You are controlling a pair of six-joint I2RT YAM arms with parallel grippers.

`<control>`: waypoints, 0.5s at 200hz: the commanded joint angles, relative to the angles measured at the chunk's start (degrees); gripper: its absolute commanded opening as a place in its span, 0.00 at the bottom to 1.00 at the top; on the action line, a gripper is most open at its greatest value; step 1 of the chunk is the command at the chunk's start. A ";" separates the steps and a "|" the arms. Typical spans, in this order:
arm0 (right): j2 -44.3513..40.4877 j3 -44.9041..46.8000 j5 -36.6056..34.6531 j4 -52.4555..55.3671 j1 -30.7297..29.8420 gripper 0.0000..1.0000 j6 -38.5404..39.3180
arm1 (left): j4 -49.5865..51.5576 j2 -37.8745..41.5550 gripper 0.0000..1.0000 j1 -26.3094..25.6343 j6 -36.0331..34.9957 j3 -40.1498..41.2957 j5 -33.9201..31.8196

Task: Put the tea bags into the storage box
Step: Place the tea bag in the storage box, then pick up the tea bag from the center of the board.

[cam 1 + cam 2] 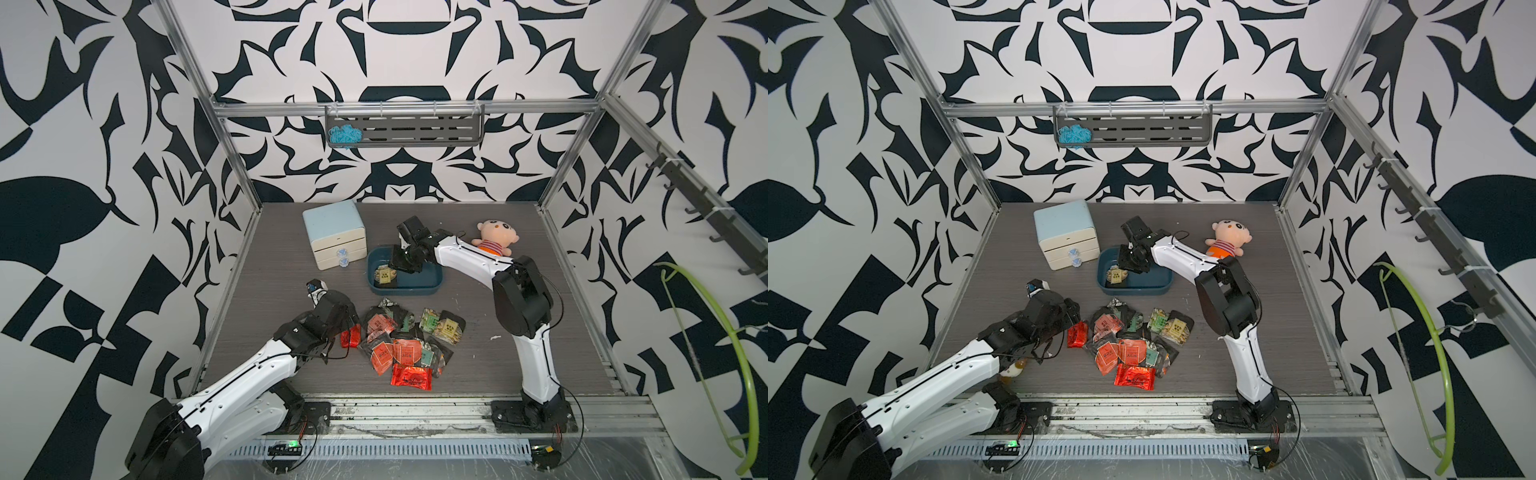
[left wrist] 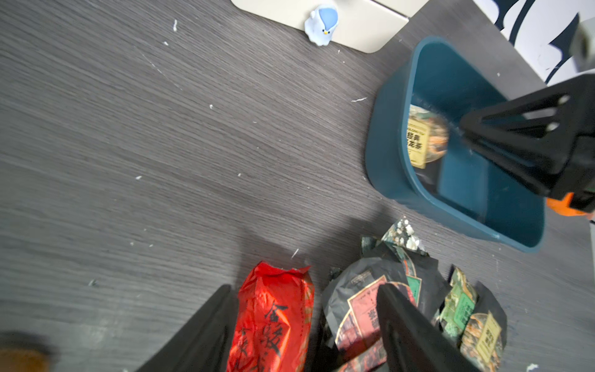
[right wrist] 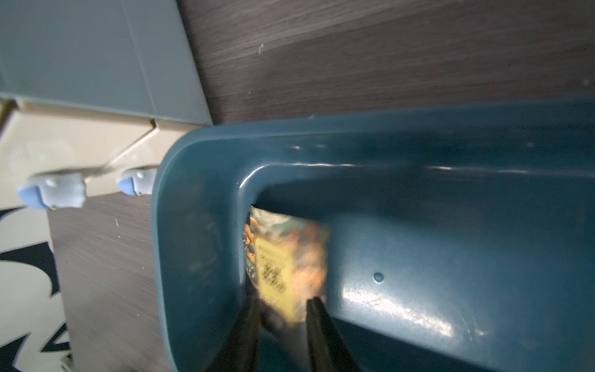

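Right gripper (image 3: 283, 304) tilts down into the storage box (image 3: 418, 154), jaws partly spread above a tea bag (image 3: 289, 257).

Left gripper (image 2: 304, 286) hangs, jaws wide apart; right gripper (image 3: 283, 301), angled down, jaws slightly parted.

It was a robot lab cell, not a home. An aluminium frame (image 1: 270, 110) boxed in a grey table (image 1: 519, 257), and the walls (image 1: 83, 124) wore a bold black-and-white test pattern. The left arm (image 1: 249, 374) and right arm (image 1: 536, 361) were bolted to a slotted rail (image 1: 415, 409) at the front, with loose wires and a cable duct (image 1: 395, 449) below. A rack (image 1: 415, 129) and hooks (image 1: 706, 216) hung on the frame.
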State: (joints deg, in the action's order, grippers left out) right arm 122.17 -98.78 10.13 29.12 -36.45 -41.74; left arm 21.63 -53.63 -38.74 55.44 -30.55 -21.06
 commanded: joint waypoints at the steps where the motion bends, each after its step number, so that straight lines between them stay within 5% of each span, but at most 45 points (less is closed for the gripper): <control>1: -4.84 -3.94 -5.05 5.46 -0.11 0.42 3.52 | 3.36 1.24 0.75 0.21 -2.62 -3.55 -1.62; 42: -17.50 -0.57 -13.51 11.84 0.04 0.45 9.03 | 3.79 2.29 0.74 0.25 -8.28 -8.34 3.00; 79: -35.69 16.83 -16.63 9.76 0.88 0.51 6.56 | -4.29 -1.41 0.67 0.01 -10.83 -12.06 17.83; 100: -45.72 27.88 -17.64 8.54 1.92 0.56 3.75 | -8.43 -6.76 0.64 -3.35 -11.52 -14.30 20.59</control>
State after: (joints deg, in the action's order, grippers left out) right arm 83.81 -81.08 -3.92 36.80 -35.62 -35.18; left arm 19.42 -55.31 -39.22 46.54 -42.09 -8.56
